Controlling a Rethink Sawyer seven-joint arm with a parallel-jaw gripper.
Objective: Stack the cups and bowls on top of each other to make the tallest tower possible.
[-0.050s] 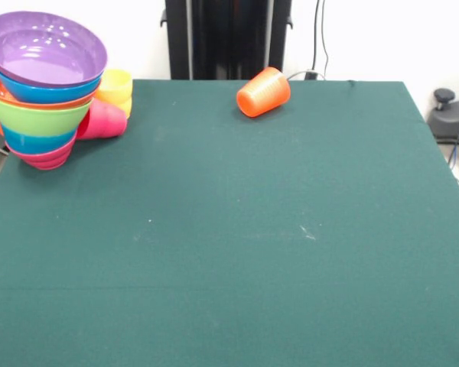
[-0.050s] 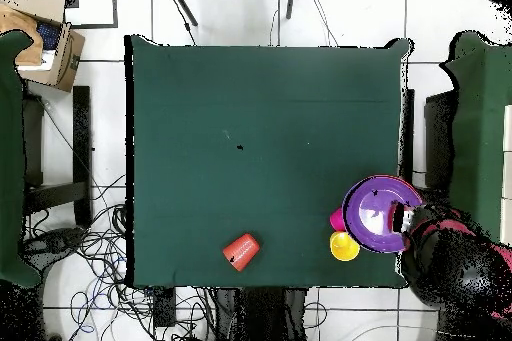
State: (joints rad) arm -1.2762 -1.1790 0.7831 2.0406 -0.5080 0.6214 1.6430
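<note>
The tower [image 1: 42,88] stood at one corner of the green table [image 1: 229,252], on the robot's side, a nested pile of bowls leaning a little out over the edge. The purple bowl [image 1: 44,47] sat on top, tilted, with a blue one [image 1: 46,92] under it, then an orange rim, the lime green bowl [image 1: 38,116], another blue one [image 1: 37,141] and a magenta bowl [image 1: 42,158] at the bottom. From above only the purple bowl [image 2: 380,214] showed, covering the rest.

Two cups were tucked against the pile. The yellow cup [image 1: 116,86] stood just beside it, nearer the table's edge, its open mouth visible from above [image 2: 344,246]. The red-pink cup [image 1: 103,121] lay on its side, touching the lower bowls, and peeked out from under the purple rim in the overhead view [image 2: 337,220].

The orange cup [image 1: 263,92] lay on its side well apart from the others, along the same edge of the table, near its middle [image 2: 240,251].

In the overhead view, something red and black [image 2: 440,252] hung over the corner beside the tower, with a pale tip reaching over the purple bowl. I could not tell whether the pincer was released or clenched.
</note>
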